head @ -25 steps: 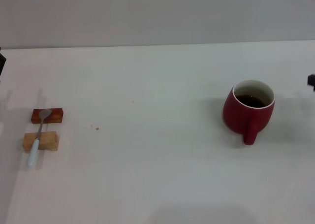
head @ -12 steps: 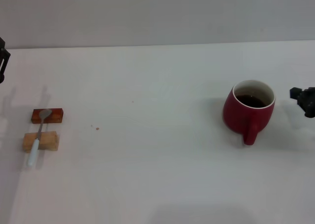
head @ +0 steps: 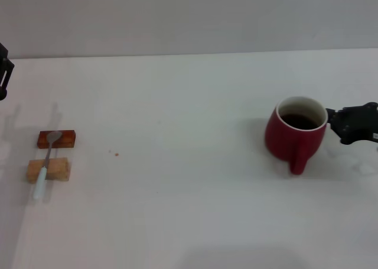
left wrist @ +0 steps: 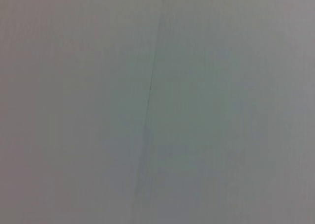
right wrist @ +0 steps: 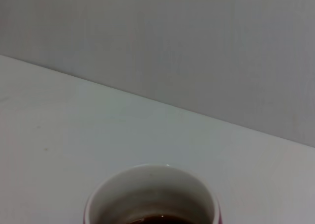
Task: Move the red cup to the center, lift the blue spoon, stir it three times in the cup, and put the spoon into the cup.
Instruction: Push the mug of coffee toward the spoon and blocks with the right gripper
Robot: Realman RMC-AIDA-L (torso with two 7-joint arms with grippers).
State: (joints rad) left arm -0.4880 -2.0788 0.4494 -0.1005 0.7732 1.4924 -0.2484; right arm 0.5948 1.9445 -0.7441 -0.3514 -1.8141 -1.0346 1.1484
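We find the red cup [head: 296, 133] standing upright on the right side of the table [head: 195, 97], well away from the middle where it has to go. Dark liquid shows inside its white interior, and its loop handle points toward the robot. The right pincer [head: 334, 124] sits just beside the cup's right flank, at about rim height, so the cup lies directly to the pincer's left, between it and the center. In the right wrist view the cup's rim [right wrist: 150, 194] fills the lower edge with the table stretching beyond it, which suits a pincer lined up close behind the cup. This pincer is closed; only its dark body shows, and it grips nothing that we can see.

The blue spoon [head: 45, 165] lies far across the table on the left, resting over two small wooden blocks [head: 53, 154], its long axis running roughly toward and away from the robot, with the metal bowl on the farther block and the pale handle nearer us. The left pincer [head: 5, 74] shows only as a dark sliver at the left edge, beyond the spoon; its state we cannot tell.

We judge the right arm is the one to shift the cup leftward; the left arm is nearer the spoon.
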